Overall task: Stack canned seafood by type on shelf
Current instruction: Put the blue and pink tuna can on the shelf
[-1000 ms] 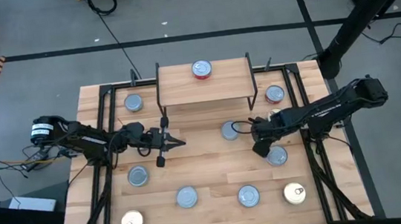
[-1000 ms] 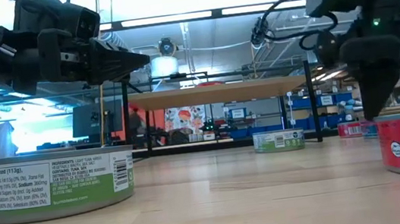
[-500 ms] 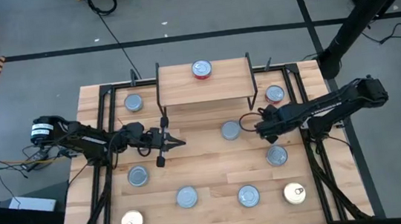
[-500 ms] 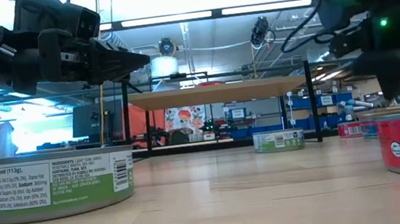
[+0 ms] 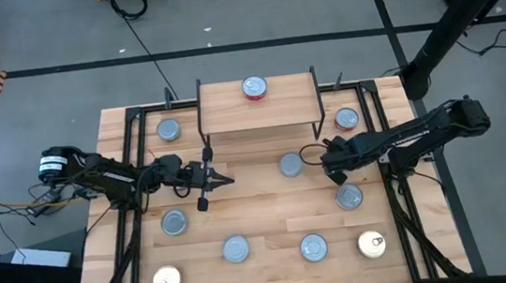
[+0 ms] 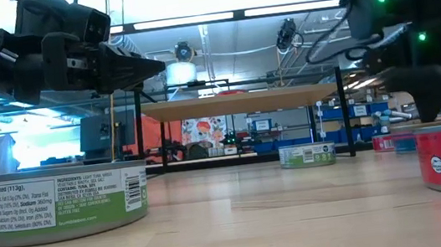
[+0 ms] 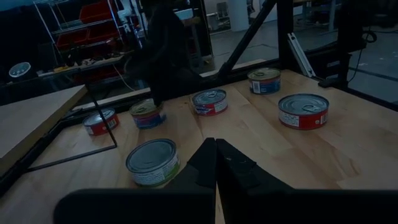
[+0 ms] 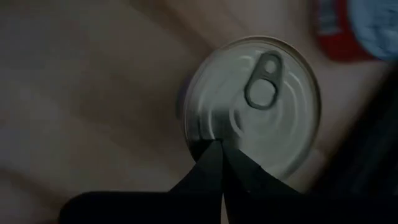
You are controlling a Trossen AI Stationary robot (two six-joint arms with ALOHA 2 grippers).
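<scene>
Light wood makes the shelf (image 5: 257,103), which stands on thin black legs at the far side of the table (image 5: 270,210), and one red-sided tin (image 5: 254,87) lies on it. The right gripper (image 5: 324,160) hangs above the table just beside a silver-topped tin (image 5: 290,164); this tin lies on the table on the right side, past the shelf's right end. In the right wrist view the two dark fingertips (image 8: 211,155) are pressed together with nothing between them, and the tin's pull-tab top (image 8: 255,112) lies right under and ahead of them. If the tips touch the lid I cannot tell. The left gripper (image 5: 224,178) hovers left of the middle, its fingers (image 7: 214,163) also pressed together and empty, with no tin just beside them. The other tins lie scattered on the table.
</scene>
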